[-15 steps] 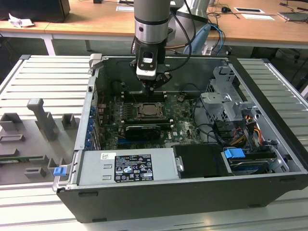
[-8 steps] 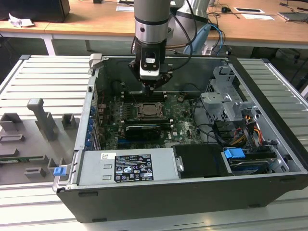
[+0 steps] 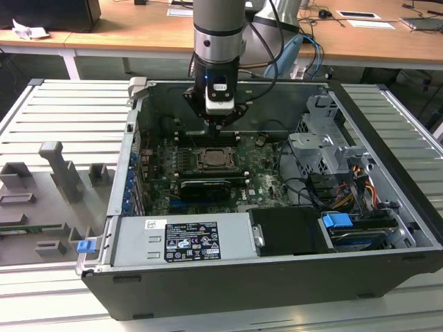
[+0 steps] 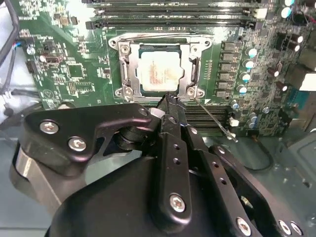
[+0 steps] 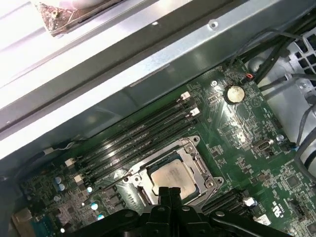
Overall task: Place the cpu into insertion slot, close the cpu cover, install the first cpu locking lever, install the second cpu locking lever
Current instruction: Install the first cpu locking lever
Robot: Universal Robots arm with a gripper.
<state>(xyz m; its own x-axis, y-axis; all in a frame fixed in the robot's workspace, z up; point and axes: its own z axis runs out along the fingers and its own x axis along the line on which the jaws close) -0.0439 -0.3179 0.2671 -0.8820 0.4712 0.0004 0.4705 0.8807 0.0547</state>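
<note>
The cpu (image 4: 159, 71) lies flat in the insertion slot (image 3: 211, 160) on the green board, its pale metal face up. The silvery cpu cover (image 4: 126, 69) lies down around it as a frame. One thin wire locking lever (image 4: 213, 118) sticks out free from the socket's corner, angled away over the board. Another wire lever (image 4: 148, 35) runs along the socket's edge beside the memory slots. My gripper (image 4: 169, 102) hangs just above the socket's edge, fingers shut together with nothing between them. The cpu (image 5: 173, 175) and gripper (image 5: 169, 192) also appear in the first wrist view, and the gripper (image 3: 220, 124) in the exterior view.
Long black memory slots (image 4: 173, 19) flank the socket. A black card (image 3: 204, 187) lies just in front of it. The power supply (image 3: 183, 238), a metal drive cage (image 3: 325, 149) and cables (image 3: 360, 183) crowd the open case. A grey fixture tray (image 3: 48, 194) sits at the exterior view's left.
</note>
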